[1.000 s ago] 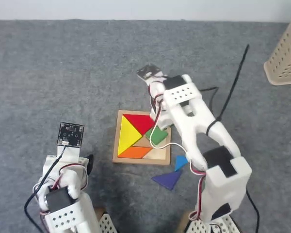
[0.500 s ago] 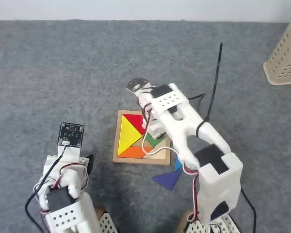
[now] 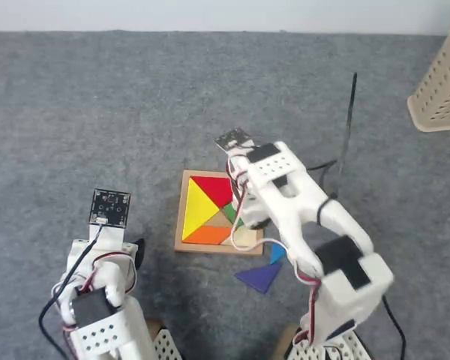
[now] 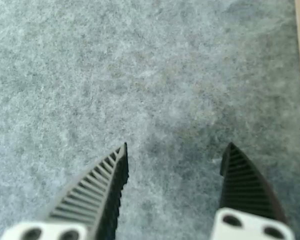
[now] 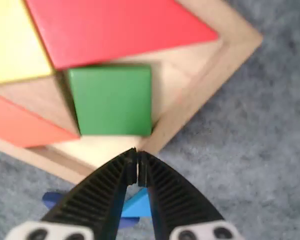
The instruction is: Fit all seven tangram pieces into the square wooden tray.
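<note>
**Right gripper closed at the tray, two pieces outside**

The right gripper (image 5: 137,156) has its fingers pressed together with nothing between them. Its tip sits over bare wood at the tray's (image 5: 212,75) edge, just beside the green square (image 5: 111,100). That square lies inside the tray, next to the red triangle (image 5: 115,30) and close to the orange piece (image 5: 20,125), with bare wood between them. The yellow triangle (image 5: 15,45) fills the upper left of the wrist view.

In the high view the right arm (image 3: 300,199) lies across the tray's right half at centre frame. Just off the tray's lower right corner a blue triangle (image 3: 279,252) rests on the grey tabletop (image 3: 97,112). A purple triangle (image 3: 260,277) lies just below it.

The left gripper (image 4: 177,150) has its fingers spread apart, empty, over the tabletop. Its arm (image 3: 101,300) stands at lower left, well apart from the tray. A beige perforated box (image 3: 442,82) stands at upper right.
</note>
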Controlling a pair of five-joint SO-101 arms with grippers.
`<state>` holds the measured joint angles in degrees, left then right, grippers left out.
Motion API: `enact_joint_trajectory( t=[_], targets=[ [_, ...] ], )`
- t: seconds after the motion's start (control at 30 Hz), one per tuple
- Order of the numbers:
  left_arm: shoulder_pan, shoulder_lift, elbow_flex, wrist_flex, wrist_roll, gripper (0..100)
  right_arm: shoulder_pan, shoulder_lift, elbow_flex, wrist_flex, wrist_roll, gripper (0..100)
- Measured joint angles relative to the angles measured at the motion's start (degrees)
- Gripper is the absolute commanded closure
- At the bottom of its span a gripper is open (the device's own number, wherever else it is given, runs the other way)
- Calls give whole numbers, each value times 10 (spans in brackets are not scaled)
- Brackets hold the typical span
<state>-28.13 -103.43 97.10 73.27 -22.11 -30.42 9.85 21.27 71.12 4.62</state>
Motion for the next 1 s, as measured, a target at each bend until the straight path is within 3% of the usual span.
enact_joint_trajectory(
  t=[0.23,0.5,1.0],
  targets=[
    [0,0,0,0,0,720,4,-33,60,-63,-28,988],
    [0,0,0,0,0,720,3,-32,51,-55,-36,910],
    [0,0,0,0,0,720,-2,-26,47,-53,-56,909]
  ],
)
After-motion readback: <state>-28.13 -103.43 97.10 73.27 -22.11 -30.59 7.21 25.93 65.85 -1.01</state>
